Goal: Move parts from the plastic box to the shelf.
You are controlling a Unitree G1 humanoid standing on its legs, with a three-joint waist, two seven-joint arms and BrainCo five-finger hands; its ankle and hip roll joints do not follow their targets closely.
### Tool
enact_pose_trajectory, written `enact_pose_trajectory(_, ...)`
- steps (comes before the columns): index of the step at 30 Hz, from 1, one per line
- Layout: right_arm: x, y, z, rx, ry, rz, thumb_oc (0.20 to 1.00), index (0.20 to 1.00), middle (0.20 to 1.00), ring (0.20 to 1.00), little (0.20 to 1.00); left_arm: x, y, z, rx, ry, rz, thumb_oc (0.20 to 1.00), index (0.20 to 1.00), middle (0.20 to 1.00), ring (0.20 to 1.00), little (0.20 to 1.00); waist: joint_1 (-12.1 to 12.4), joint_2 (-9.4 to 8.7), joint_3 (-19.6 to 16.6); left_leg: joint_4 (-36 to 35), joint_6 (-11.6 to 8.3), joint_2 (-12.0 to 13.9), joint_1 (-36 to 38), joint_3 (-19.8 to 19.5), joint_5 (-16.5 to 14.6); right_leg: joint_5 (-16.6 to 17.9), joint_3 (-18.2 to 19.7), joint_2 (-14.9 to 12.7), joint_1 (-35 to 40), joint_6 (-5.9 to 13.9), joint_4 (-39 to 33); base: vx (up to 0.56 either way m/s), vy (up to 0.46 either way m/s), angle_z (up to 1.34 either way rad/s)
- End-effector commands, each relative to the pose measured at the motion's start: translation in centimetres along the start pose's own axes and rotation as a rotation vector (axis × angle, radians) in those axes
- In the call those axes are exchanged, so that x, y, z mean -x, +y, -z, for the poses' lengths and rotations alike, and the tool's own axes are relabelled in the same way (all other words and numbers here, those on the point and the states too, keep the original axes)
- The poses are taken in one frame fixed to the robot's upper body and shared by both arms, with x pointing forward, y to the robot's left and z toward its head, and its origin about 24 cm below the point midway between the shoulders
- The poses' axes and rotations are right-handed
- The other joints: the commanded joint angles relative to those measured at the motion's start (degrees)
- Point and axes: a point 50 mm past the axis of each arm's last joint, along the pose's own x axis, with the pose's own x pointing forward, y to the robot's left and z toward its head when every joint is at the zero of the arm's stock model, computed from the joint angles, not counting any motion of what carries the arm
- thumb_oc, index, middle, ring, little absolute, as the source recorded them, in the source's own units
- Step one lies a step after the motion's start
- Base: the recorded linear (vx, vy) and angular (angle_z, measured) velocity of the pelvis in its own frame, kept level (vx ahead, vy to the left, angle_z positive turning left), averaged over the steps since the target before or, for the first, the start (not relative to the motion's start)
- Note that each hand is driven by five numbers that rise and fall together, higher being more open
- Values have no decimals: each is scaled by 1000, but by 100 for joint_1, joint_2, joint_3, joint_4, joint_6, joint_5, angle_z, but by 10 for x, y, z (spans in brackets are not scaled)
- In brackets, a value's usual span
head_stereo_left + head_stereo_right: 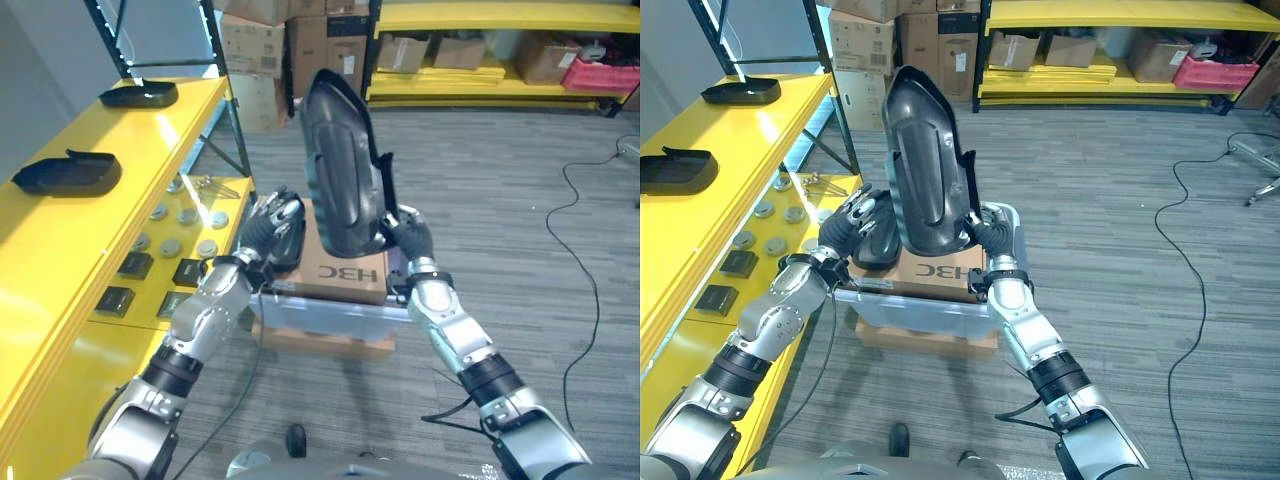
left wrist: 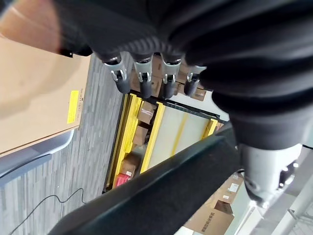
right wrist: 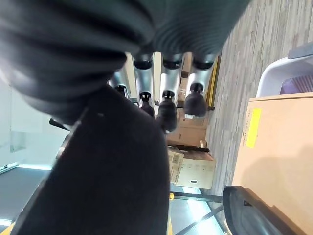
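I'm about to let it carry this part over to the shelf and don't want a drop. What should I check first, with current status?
1. Right hand curled on the raised black part: ok.
2. Grip is at the part's lower edge, the bulk towering above: not ok, top-heavy.
3. Left hand supporting the part: not ok, it is raised and open above the cardboard box.
4. Part clear of the plastic box: ok.
5. Free space on the yellow shelf between the two parts already there: ok.
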Motion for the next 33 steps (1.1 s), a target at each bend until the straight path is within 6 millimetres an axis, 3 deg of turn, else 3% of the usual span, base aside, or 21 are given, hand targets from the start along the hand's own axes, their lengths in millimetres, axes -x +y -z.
enact_pose_trajectory(1, -22, 19, -41, -36, -179, -59, 200, 200, 200, 200, 200, -17, -31, -20, -61, -92, 114, 1000, 1000, 1000, 1000, 1000, 83, -307, -342, 211, -189, 43, 44, 59, -489, 210, 67, -323, -77, 566, -210, 0, 0, 0)
enact_pose_trajectory(11, -25, 31, -42, -18, -170, -109, 200, 200, 200, 200, 200, -23, -58, -7, -95, -32, 213, 1000, 1000, 1000, 1000, 1000, -16, -315, -388, 153, -163, 33, 114, 95, -508, 192, 126, -304, -88, 579, -186, 6, 1, -1)
enact_pose_trajectory(15, -25, 32, -41, 7, -168, -112, 200, 200, 200, 200, 200, -22, -61, -8, -119, -42, 219, 1000, 1000, 1000, 1000, 1000, -30, -314, -402, 149, -156, 31, 134, 117, -522, 180, 144, -303, -79, 578, -186, 19, 3, -5)
enact_pose_trajectory(25, -26, 33, -41, 49, -179, -128, 200, 200, 200, 200, 200, -23, -57, -11, -253, -73, 211, 1000, 1000, 1000, 1000, 1000, -25, -324, -423, 119, -145, 23, 165, 103, -528, 163, 152, -293, -64, 580, -181, 2, 0, 0)
enact_pose_trajectory(33, -23, 35, -42, 116, -207, -159, 200, 200, 200, 200, 200, -21, -49, -17, -472, -91, 199, 1000, 1000, 1000, 1000, 1000, 20, -316, -430, 69, -145, 23, 199, 61, -509, 152, 121, -288, -29, 590, -188, 0, 0, 0)
